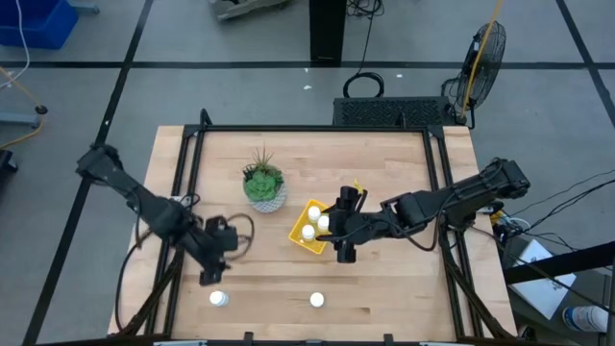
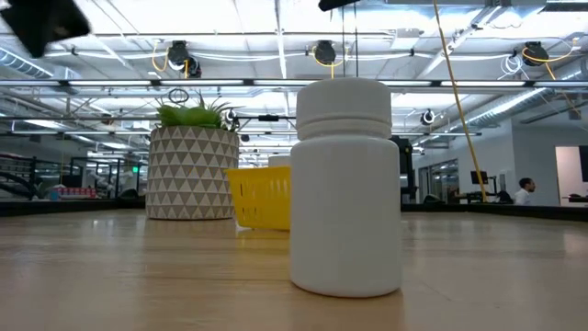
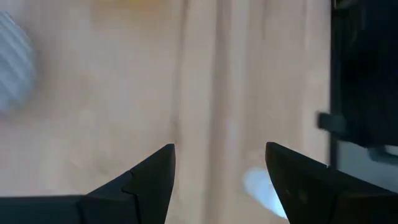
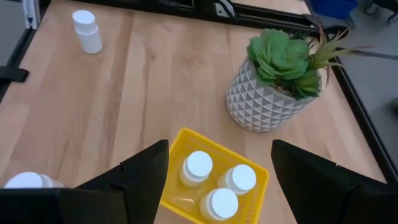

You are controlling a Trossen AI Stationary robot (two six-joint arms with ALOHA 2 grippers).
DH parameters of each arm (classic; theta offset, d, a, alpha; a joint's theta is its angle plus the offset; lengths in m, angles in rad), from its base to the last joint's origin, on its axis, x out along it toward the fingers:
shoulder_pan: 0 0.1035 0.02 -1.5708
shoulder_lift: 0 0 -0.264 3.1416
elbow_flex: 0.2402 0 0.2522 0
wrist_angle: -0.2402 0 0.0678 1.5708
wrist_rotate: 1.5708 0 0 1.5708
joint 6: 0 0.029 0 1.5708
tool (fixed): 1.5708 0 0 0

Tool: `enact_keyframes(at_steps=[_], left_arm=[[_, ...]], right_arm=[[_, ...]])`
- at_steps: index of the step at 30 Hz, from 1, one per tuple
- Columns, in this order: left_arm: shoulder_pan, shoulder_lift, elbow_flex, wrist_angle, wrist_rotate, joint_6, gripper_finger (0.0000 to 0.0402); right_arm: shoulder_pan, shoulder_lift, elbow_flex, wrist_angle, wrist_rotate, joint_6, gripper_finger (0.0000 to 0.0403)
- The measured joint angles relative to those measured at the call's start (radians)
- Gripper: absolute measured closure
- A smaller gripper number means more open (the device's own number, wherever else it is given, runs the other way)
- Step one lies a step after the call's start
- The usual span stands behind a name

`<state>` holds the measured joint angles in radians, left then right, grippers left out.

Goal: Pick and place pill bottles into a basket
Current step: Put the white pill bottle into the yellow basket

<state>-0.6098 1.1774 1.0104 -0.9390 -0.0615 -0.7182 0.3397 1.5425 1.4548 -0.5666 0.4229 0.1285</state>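
The yellow basket (image 1: 300, 234) lies on the table's middle, next to the white plant pot, and three white pill bottles (image 4: 198, 165) stand in it. Two more bottles stand upright on the wood near the front edge, one at the left (image 1: 218, 299) and one at the middle (image 1: 316, 300). The middle one fills the low view (image 2: 344, 184). My left gripper (image 1: 207, 276) is open and empty above the table, just beyond the left bottle, which shows as a blurred white spot (image 3: 261, 186) by one finger. My right gripper (image 4: 219, 144) is open and empty over the basket's right side (image 1: 343, 250).
A white patterned pot with a green plant (image 1: 264, 187) stands just left of and behind the basket. Black rails (image 1: 188, 163) run along the table's left, far and right sides. Bare wood lies between the two loose bottles and to the basket's right.
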Motion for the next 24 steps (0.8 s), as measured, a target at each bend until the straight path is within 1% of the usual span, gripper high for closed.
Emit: enact_keyframes(at_steps=[4, 9, 11, 13, 17, 19, 21, 24], left_arm=[[-0.078, 0.119, 0.06, 0.007, 0.092, -0.11, 0.0149], [-0.138, 0.233, 0.11, -0.008, 0.289, -0.256, 0.0149], [-0.157, 0.266, 0.128, -0.01, 0.331, -0.312, 0.0149], [-0.172, 0.289, 0.144, -0.009, 0.324, -0.342, 0.0149], [-0.191, 0.318, 0.147, 0.003, 0.234, -0.375, 0.0149], [-0.198, 0.334, 0.147, -0.007, 0.207, -0.385, 0.0149], [-0.208, 0.349, 0.147, -0.008, 0.204, -0.394, 0.0149], [-0.221, 0.376, 0.147, -0.016, 0.229, -0.399, 0.0149]], right_arm=[[0.0, 0.0, 0.0, 0.008, 0.0, -0.005, 0.0129], [0.0, 0.0, 0.0, 0.017, 0.0, -0.013, 0.0129], [0.0, 0.0, 0.0, 0.017, 0.0, -0.018, 0.0129], [0.0, 0.0, 0.0, 0.017, 0.0, -0.026, 0.0129], [0.0, 0.0, 0.0, 0.017, 0.0, -0.047, 0.0129], [0.0, 0.0, 0.0, 0.017, 0.0, -0.054, 0.0129], [0.0, 0.0, 0.0, 0.017, 0.0, -0.058, 0.0129], [0.0, 0.0, 0.0, 0.017, 0.0, -0.062, 0.0129]])
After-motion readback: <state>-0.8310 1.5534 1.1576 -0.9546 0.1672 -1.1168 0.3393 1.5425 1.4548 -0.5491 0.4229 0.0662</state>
